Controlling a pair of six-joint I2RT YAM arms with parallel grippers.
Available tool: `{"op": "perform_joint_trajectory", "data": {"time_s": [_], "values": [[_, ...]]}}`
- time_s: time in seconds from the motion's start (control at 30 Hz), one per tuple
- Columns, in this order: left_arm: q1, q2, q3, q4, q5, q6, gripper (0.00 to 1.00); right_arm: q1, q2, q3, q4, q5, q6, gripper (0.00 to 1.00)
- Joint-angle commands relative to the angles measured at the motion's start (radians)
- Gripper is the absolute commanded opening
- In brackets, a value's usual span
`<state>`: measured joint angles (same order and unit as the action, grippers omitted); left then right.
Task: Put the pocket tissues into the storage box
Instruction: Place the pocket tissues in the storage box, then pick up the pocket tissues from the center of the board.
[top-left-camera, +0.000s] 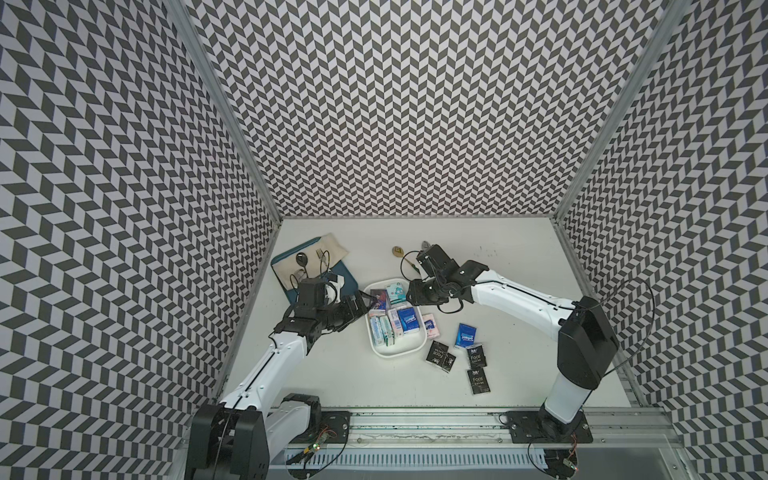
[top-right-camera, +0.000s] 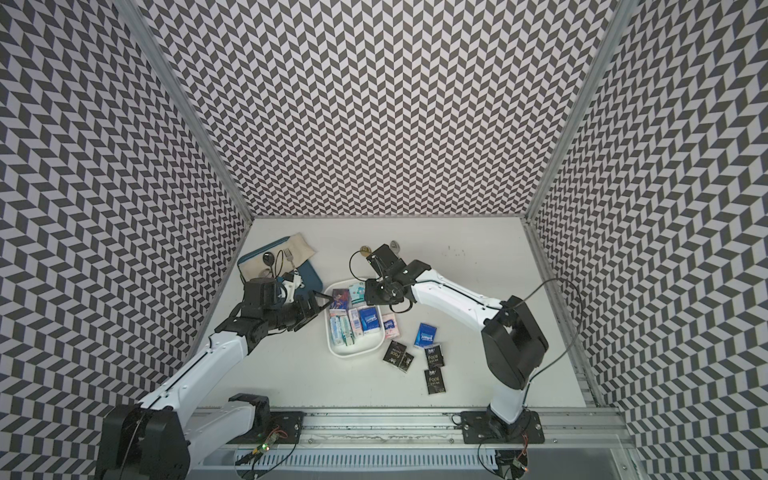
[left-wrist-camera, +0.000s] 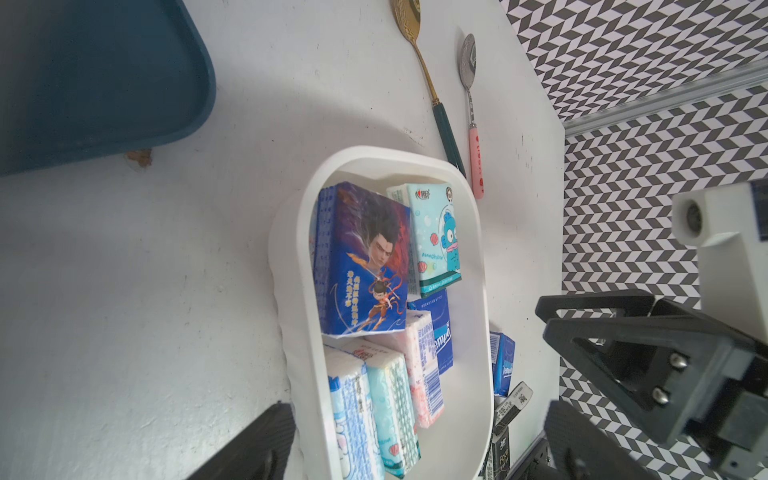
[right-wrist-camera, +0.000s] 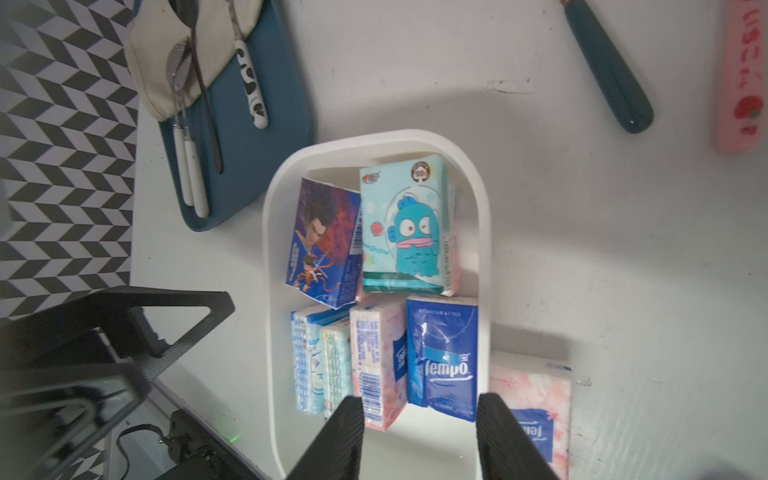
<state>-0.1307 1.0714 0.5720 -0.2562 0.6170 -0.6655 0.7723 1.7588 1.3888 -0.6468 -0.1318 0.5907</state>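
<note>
The white rounded plastic storage box (right-wrist-camera: 374, 137) in the middle of the table holds pocket tissues: a dark blue cartoon-warrior packet (right-wrist-camera: 322, 241), a teal fish-character packet (right-wrist-camera: 405, 232), a blue packet lettered "Tempo" (right-wrist-camera: 442, 357), and white-pink (right-wrist-camera: 376, 357) and pale blue (right-wrist-camera: 307, 361) packets on edge. A second white-pink packet (top-left-camera: 431, 325) lies just beside the box, and black packets lettered "Face" (top-left-camera: 478, 380) lie farther out. The right gripper (right-wrist-camera: 419, 399) and left gripper (left-wrist-camera: 417, 409) hang by the box's far end, jaws apart and empty.

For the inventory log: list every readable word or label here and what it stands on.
"Tempo": blue packet in the storage box.
"Face": black packets on the table.
Too small or blurred: fine print on the cartoon packets, lettering on the pink spoon handle.
</note>
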Motion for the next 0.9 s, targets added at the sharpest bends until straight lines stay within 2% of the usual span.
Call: {"op": "perform_joint_trajectory", "data": {"time_s": [0.0,0.2,0.4,0.67,0.87], "values": [[-0.002,-0.01,-0.004,-0.011,-0.004,0.028,1.0,-0.016,-0.066,-0.048,-0.015,0.04,-0.034,0.49],[-0.003,-0.002,0.0,-0.028,0.001,0.047,1.0,-0.029,-0.114,-0.162,-0.036,0.08,-0.068,0.5],[-0.003,-0.005,0.009,-0.05,-0.005,0.055,1.0,-0.029,-0.094,-0.228,0.009,0.087,-0.083,0.52],[-0.003,0.001,0.013,-0.072,-0.009,0.061,1.0,-0.029,-0.063,-0.283,0.126,-0.006,-0.106,0.64],[-0.002,0.0,0.01,-0.08,-0.014,0.062,1.0,-0.029,-0.024,-0.29,0.152,-0.011,-0.107,0.66]]}}
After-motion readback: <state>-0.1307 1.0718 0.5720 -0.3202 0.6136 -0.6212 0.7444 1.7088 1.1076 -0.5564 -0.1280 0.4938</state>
